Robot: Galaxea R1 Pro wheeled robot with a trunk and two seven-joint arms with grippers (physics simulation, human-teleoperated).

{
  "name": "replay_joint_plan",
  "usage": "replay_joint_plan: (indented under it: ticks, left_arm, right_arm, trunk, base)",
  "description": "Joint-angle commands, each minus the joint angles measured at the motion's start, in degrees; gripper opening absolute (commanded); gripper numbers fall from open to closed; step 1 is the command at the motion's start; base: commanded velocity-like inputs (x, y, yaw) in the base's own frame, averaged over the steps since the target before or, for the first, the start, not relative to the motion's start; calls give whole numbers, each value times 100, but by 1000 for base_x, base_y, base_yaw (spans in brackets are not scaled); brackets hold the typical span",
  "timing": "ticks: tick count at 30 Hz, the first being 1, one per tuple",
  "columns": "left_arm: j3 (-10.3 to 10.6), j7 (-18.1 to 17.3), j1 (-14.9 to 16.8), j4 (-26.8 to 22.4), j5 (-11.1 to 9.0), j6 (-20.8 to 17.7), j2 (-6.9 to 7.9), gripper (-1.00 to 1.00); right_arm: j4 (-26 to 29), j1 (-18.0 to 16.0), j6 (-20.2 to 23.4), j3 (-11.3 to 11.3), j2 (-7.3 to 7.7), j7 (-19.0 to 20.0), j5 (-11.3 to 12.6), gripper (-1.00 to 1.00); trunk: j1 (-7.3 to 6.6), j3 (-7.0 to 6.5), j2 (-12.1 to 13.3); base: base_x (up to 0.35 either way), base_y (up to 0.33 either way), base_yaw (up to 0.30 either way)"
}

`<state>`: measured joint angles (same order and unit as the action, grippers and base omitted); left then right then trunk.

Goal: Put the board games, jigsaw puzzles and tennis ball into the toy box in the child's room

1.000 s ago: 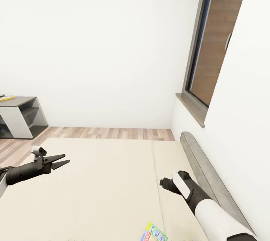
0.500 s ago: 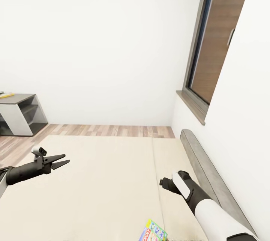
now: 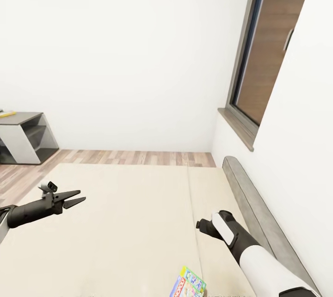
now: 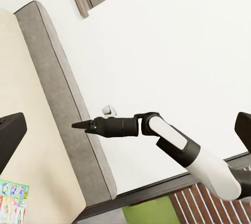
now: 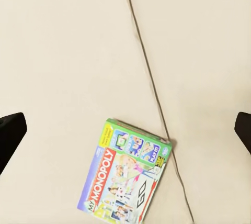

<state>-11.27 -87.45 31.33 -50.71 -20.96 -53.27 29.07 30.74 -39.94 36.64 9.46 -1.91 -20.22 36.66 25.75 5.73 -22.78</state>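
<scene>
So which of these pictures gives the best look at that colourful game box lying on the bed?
The right wrist view: the board game lies whole on the cream bed, beside the seam, its printed lid readable. The head view catches only part of it at the bottom edge. The left wrist view shows just a corner.

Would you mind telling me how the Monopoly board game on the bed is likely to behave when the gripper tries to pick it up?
The board game looks like a thin, flat printed box, so it is probably stiff and light. Lying flat on the soft bed, it offers little edge to pinch and may slide or press into the mattress. It should not roll.
</scene>
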Motion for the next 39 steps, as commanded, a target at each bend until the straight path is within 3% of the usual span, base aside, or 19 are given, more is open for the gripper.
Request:
replay_joint_plan:
  ticks: [1, 39]
  left_arm:
    - [0, -19, 4, -1, -3, -61, 2, 100]
    - [-7, 53, 4, -1, -2, -61, 2, 100]
  right_arm:
    - [9, -5, 10, 29, 6, -55, 60, 100]
    - [11, -5, 10, 29, -13, -55, 68, 100]
  trunk:
    - [3, 23, -14]
    - [3, 383, -14]
  base:
    - [0, 0, 0]
    - [0, 0, 0]
